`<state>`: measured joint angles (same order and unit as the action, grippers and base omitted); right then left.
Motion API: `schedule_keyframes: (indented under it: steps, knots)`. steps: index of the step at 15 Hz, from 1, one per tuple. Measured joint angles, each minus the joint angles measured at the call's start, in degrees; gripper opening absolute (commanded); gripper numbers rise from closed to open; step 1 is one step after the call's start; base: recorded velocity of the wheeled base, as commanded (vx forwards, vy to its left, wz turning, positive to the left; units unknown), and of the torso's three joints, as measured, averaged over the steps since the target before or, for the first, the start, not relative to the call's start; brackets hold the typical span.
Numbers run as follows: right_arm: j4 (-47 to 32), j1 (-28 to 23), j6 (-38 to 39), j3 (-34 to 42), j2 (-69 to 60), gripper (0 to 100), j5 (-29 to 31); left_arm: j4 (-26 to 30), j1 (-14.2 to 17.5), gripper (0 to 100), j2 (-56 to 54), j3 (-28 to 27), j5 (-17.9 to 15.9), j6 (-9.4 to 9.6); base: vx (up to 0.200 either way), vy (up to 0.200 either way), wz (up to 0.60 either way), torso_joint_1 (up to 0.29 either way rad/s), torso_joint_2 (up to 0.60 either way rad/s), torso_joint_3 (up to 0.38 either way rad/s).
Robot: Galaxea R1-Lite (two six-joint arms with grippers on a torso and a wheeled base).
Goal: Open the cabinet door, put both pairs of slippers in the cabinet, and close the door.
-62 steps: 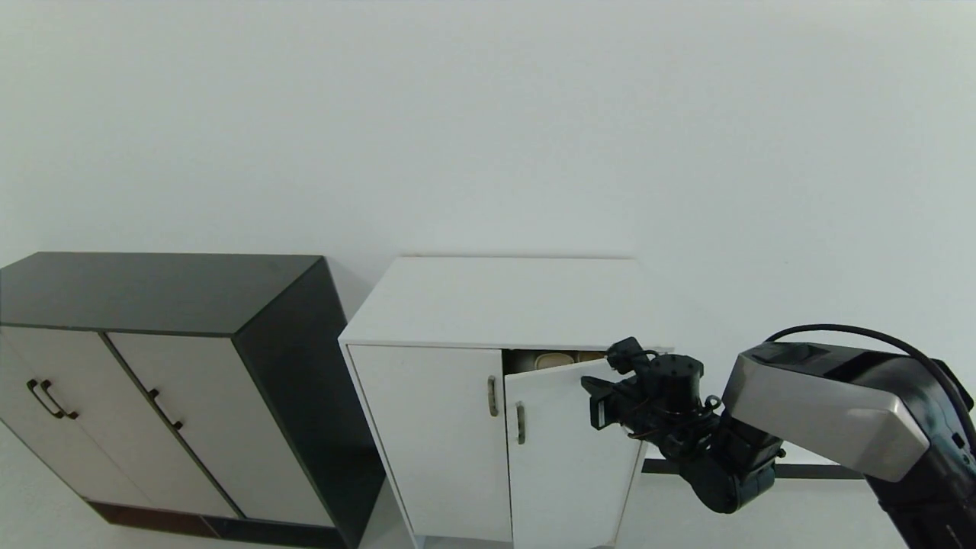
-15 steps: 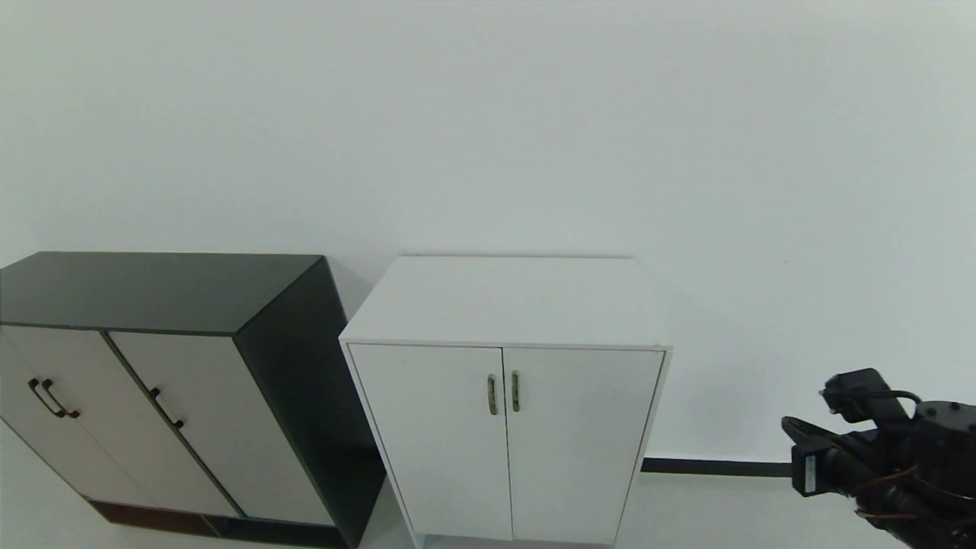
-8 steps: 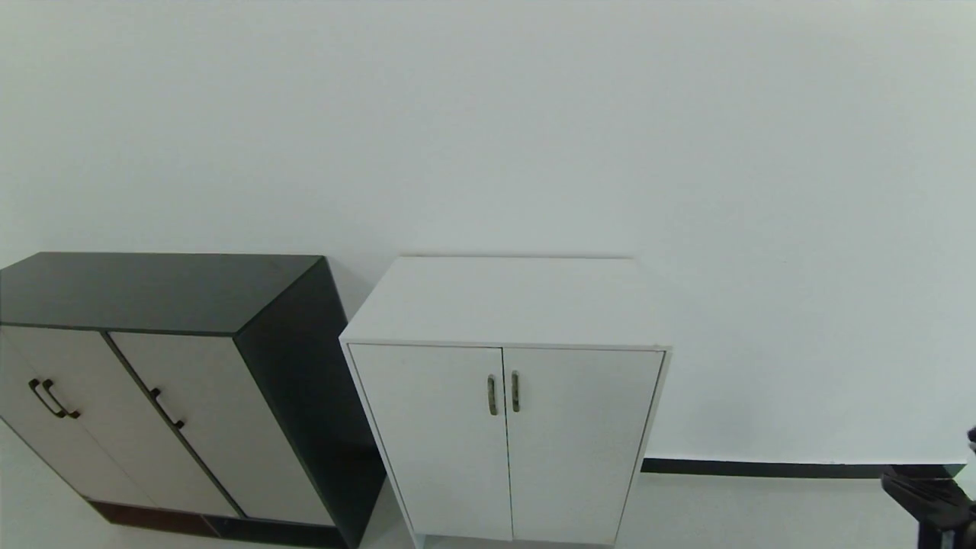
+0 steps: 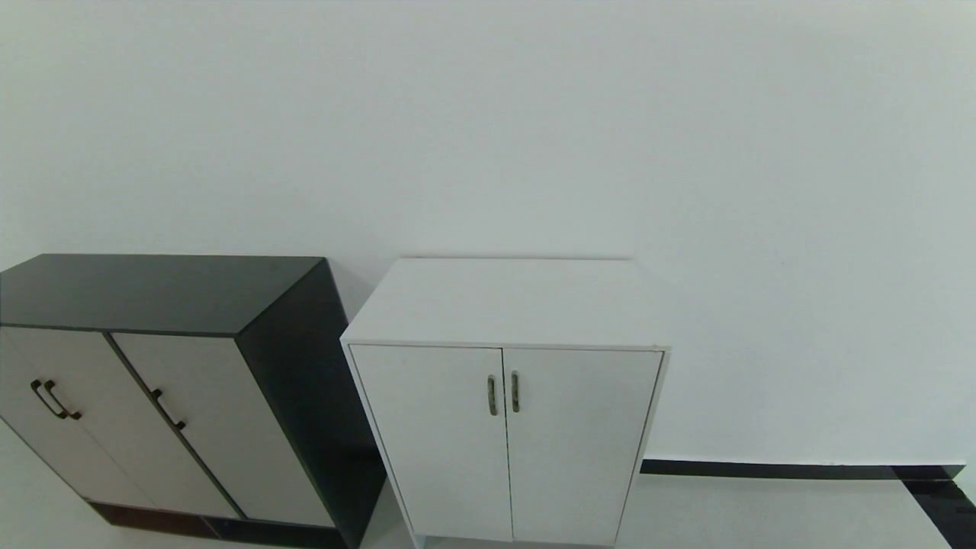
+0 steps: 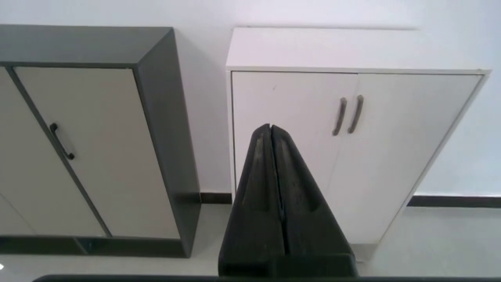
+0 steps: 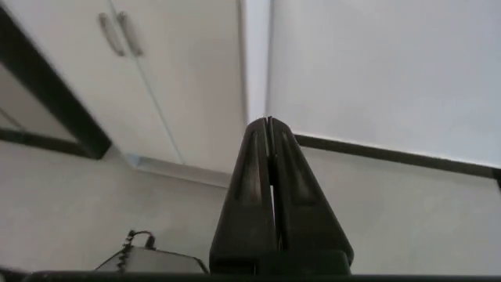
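White cabinet (image 4: 503, 301) doors (image 4: 435, 435) both shut, likely stiff light hinged panels, grab the slim right handle (image 4: 515, 391) at the centre seam; left gripper (image 5: 270, 129) and right gripper (image 6: 270, 121) clenched, empty

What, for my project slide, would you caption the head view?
Closed white cabinet standing beside a dark cabinet against a plain wall.

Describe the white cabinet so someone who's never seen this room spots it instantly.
Two cabinets stand side by side against the plain wall. The white cabinet is the one on the robot's right. It is white all over, with two shut doors and short vertical handles paired at the centre seam; the black cabinet beside it has dark top and sides.
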<state>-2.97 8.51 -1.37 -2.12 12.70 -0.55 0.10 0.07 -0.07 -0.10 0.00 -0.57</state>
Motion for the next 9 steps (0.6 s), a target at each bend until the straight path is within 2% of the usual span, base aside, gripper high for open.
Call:
schedule_keyframes:
  steps: [3,7,9]
  knots:
    - [1.32,-0.71,-1.63,0.23,-5.29,0,2.35,0.0,-0.02,0,0.0,0.0,0.0,-0.07,0.0,0.0,0.0,0.0,0.0,0.0]
    - [2.68,-7.47,-1.72,1.79,-8.05,0,2.29,0.0,0.0,0,0.0,0.0,0.0,-0.09,0.0,0.0,0.0,0.0,0.0,0.0]
    - [2.86,-8.64,-1.67,1.91,-10.31,0,1.99,0.0,0.0,0,0.0,0.0,0.0,-0.09,0.0,0.0,0.0,0.0,0.0,0.0]
